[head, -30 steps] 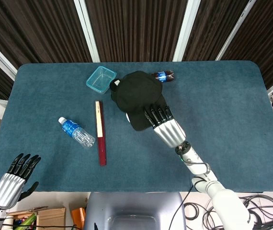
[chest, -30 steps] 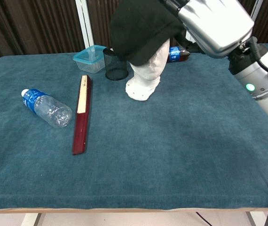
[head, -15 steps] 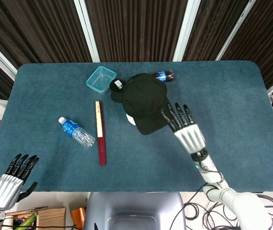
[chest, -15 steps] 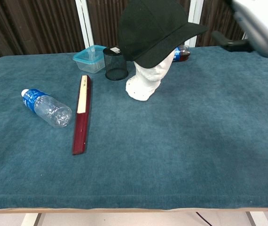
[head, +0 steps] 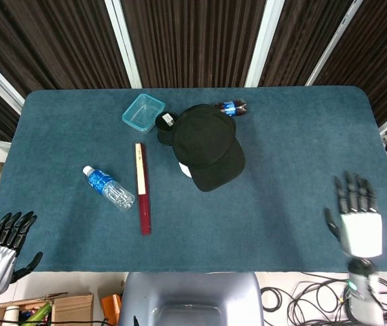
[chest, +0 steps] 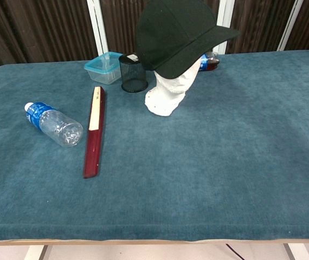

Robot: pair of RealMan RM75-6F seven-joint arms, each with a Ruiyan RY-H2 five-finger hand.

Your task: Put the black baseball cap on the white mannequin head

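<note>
Cap seated on mannequin; both hands clear of the work.

The black baseball cap (chest: 177,33) sits on the white mannequin head (chest: 172,89), brim pointing right and slightly down in the chest view, with the face and base showing below it; the task appears essentially complete. The right hand (head: 358,219) hangs at the desk's (head: 302,142) near right edge, fingers spread and holding nothing, well apart from the cap. The left hand (head: 2,248) sits off the near left corner, fingers likewise apart and empty. In my judgement the remaining step is only a check: confirm the cap's crown is level and stable, and keep both hands away from the brim so nothing dislodges it. A black mesh cup (chest: 133,72) stands just beside the mannequin and should not be disturbed.
</note>
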